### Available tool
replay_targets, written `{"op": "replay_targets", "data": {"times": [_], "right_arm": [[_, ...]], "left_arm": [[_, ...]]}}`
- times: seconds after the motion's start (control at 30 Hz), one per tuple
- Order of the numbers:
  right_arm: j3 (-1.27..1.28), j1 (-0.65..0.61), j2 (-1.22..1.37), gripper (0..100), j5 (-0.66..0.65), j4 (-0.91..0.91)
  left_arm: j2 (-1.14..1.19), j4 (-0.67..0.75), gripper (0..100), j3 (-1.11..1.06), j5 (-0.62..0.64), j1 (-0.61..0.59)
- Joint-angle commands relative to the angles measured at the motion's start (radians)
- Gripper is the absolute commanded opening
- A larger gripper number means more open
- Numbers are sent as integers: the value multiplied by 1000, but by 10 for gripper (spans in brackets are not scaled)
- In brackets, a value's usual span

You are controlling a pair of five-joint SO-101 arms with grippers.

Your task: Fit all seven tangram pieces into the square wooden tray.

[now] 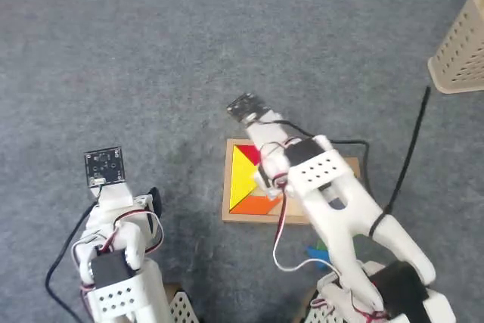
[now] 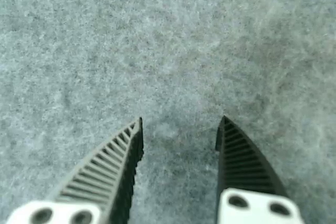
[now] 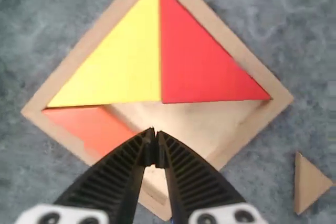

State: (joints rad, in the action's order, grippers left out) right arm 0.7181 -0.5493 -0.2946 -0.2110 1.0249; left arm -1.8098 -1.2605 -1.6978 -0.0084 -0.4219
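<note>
Nearest, the right gripper (image 3: 156, 132) hung with its fingers pressed together on nothing, over the bare floor of the wooden tray (image 3: 280, 99). To do the step well, it likely needed to part them and fetch the small triangle (image 3: 310, 182) on the carpet (image 3: 294, 19) just outside the rim. Beyond, the orange piece (image 3: 92, 127), yellow triangle (image 3: 118, 61) and red triangle (image 3: 197, 61) sat seated, leaving open room beneath. Farther off, the left gripper (image 2: 181, 127) hovered spread over bare carpet.
</note>
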Motion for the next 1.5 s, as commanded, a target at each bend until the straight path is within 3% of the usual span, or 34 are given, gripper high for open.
{"op": "replay_targets", "data": {"times": [0.0,0.1,0.3,0.83,1.13,1.47], "right_arm": [[-55,116,50,7,103,-30],[-115,179,134,9,144,-4],[-152,191,254,113,146,-5],[-149,268,225,113,178,-24],[-44,263,157,114,175,-131],[-35,262,171,117,176,-134]], "left_arm": [[-14,-5,216,13,-5,3],[-14,-5,216,13,-5,3],[-14,-5,216,13,-5,3],[-14,-5,216,13,-5,3],[-14,-5,216,13,-5,3],[-14,-5,216,13,-5,3]]}}
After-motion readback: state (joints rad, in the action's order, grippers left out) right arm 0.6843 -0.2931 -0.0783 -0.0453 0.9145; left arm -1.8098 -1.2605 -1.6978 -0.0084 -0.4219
